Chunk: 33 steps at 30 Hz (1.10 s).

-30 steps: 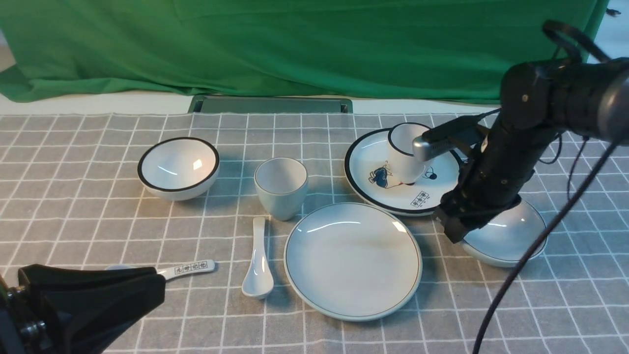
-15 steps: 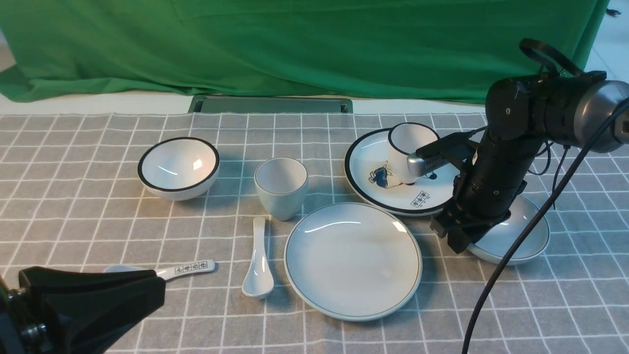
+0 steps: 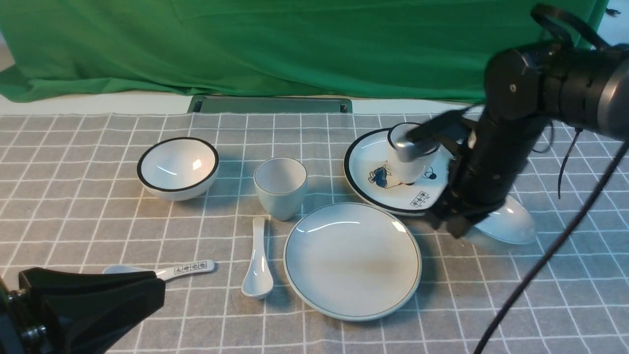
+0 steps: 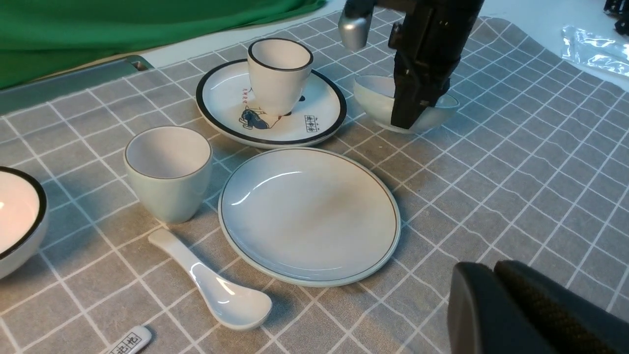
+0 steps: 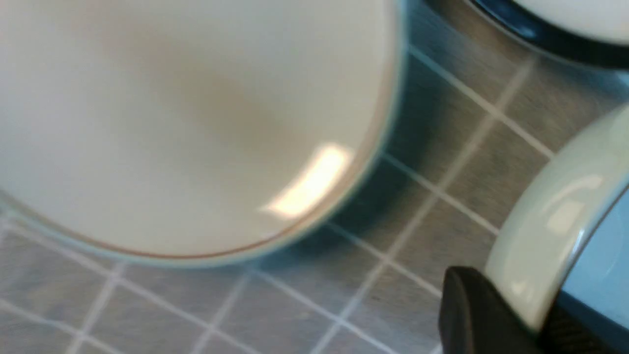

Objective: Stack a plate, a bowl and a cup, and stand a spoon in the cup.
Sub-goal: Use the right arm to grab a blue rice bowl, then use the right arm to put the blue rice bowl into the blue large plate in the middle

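Front: right end effector (image 3: 457, 222) is clenched on the rim of the bowl (image 3: 508, 223). The bowl is tipped, mouth up and leaning away from the grip. It's round, so no long axis. The plate (image 3: 352, 260) sits on the surface just beside the end effector, on its left.

Left wrist: left end effector (image 4: 494, 275) looks closed on nothing. The spoon (image 4: 211, 290) is well apart from it, handle pointing at the cup (image 4: 168, 172).

Right wrist: blurry, but the bowl's rim sits between the fingers (image 5: 471, 314).

My read: glazed ceramic, so stiff, slick and chippable. A one-sided rim pinch lets it swing, so I'd grip deep and move slowly.
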Each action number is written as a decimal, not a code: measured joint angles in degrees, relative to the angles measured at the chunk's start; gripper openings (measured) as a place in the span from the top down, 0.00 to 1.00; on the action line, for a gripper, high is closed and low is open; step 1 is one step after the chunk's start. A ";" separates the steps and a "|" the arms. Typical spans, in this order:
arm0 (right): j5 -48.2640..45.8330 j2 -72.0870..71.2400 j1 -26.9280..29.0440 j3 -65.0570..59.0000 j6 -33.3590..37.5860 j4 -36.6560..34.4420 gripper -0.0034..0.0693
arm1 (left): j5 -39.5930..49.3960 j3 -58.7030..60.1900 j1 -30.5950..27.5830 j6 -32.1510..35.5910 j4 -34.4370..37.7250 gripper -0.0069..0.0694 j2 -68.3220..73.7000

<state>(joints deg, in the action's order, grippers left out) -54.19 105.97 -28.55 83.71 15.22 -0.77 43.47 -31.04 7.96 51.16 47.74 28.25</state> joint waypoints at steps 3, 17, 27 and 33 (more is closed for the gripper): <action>1.36 -2.55 -8.04 0.05 -0.36 -0.83 0.85 | -0.15 0.00 0.00 0.85 0.00 0.89 0.00; 11.84 4.47 -16.76 0.05 -1.43 -0.03 0.85 | -0.15 0.00 0.00 1.15 0.00 0.89 0.00; 11.95 6.33 -16.76 0.16 -2.64 0.77 0.85 | -0.15 0.00 0.00 1.15 0.00 0.89 0.00; 11.34 6.71 -16.82 0.22 -4.69 0.77 0.73 | -0.15 0.00 0.00 1.20 0.00 0.89 0.00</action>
<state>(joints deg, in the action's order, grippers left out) -42.85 112.68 -45.36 83.93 10.53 0.00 43.32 -31.04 7.96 52.37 47.74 28.25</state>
